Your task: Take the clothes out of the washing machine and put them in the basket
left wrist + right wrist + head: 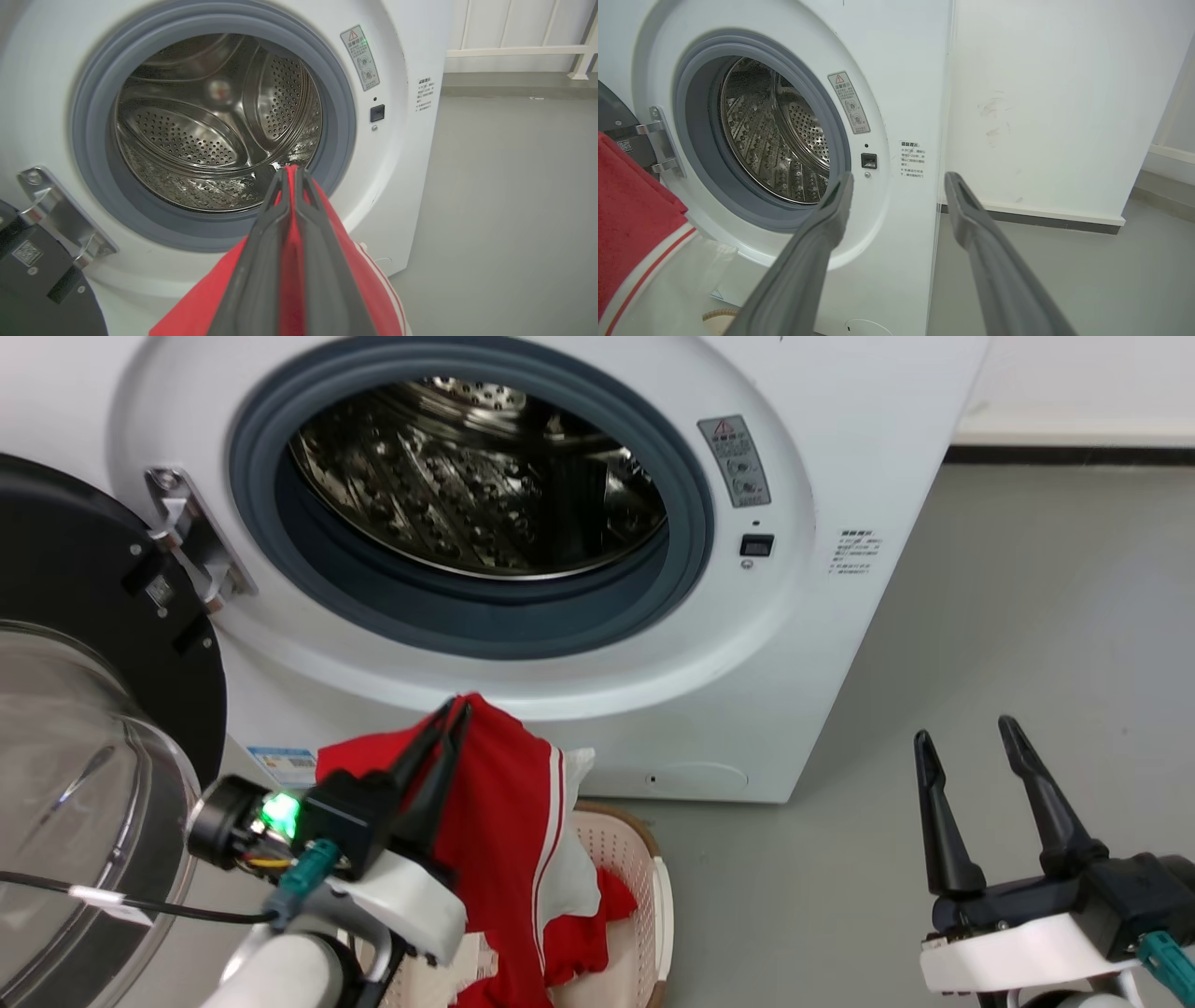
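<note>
The white washing machine (840, 616) stands with its door (84, 728) swung open to the left, and its steel drum (476, 476) shows no cloth. My left gripper (456, 709) is shut on a red garment with white stripes (504, 821), held up in front of the machine over the basket (644, 868). The cloth hangs down into the basket, where more red fabric (611, 905) lies. In the left wrist view the closed fingers (261, 252) pinch the red cloth (292, 280). My right gripper (966, 733) is open and holds nothing, low at the right over the floor.
Grey floor (1027, 616) spreads to the right of the machine. A white wall with a dark skirting (1041, 219) runs behind it. The open door's clear window (65, 775) bulges out at the far left, close to my left arm.
</note>
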Available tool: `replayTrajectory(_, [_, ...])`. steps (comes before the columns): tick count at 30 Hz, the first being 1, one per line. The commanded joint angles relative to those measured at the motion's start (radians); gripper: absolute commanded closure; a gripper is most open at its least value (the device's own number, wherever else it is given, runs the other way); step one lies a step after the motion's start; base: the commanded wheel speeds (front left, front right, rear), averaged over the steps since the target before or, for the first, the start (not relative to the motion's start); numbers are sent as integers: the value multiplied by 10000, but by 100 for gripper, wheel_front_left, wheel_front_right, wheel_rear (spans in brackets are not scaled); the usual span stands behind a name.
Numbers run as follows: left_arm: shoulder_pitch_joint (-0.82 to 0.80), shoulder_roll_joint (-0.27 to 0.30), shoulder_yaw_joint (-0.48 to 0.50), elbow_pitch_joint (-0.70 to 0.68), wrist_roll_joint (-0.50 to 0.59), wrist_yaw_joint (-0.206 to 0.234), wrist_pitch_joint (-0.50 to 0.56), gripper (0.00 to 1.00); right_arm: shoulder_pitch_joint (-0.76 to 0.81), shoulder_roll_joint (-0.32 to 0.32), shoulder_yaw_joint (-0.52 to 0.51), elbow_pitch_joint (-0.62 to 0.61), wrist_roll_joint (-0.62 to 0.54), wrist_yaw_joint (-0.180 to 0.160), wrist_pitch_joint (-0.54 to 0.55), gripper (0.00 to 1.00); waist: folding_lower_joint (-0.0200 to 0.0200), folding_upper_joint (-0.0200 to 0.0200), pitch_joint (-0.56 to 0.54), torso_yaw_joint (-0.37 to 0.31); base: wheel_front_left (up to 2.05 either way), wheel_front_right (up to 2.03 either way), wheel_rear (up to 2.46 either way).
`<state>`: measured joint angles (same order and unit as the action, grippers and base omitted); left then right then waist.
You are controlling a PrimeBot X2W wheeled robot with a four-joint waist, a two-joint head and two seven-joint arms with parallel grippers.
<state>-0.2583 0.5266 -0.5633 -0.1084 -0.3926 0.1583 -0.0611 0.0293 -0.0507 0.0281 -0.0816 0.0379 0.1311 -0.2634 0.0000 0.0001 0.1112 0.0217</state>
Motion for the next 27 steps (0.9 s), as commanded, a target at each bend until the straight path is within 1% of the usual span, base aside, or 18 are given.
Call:
replayTrajectory(1, [112,-52,-51,81,-2,-45,-52,100,-138,8,-5,-27,-27,-7,-20,0,0,-1,275,0,0,0,0])
replayTrajectory(6, [242,-284,-429,872,-126,-351,-252,100,-567,10,-90,-140,-95,-7,-20,0,0,-1,1085,-73,0,0,0])
replayTrajectory(8, [142,-344,-571,1345,-79,-504,-336,100,-771,8,-115,-185,-123,-7,-20,0,0,-1,1427,-111,0,0,0])
replayTrajectory(10, [-35,-554,-641,1831,-167,-626,-476,100,-1010,10,-110,-257,-183,-7,-20,0,0,-1,1854,-173,0,0,0])
replayTrajectory(12, [-243,-620,-795,2423,-11,-751,-538,100,-1238,8,-105,-317,-222,-7,-20,0,0,-1,2267,-248,0,0,0])
replayTrajectory(19, [-1286,-1465,-997,4595,-205,-1336,-989,100,-2043,11,-231,-579,-285,-7,-20,0,0,-1,3825,-524,0,0,0])
replayTrajectory(27, [-3090,-2316,-1297,7789,-116,-2096,-1228,100,-2886,10,-470,-873,-226,-7,-20,0,0,-1,5550,-734,0,0,0])
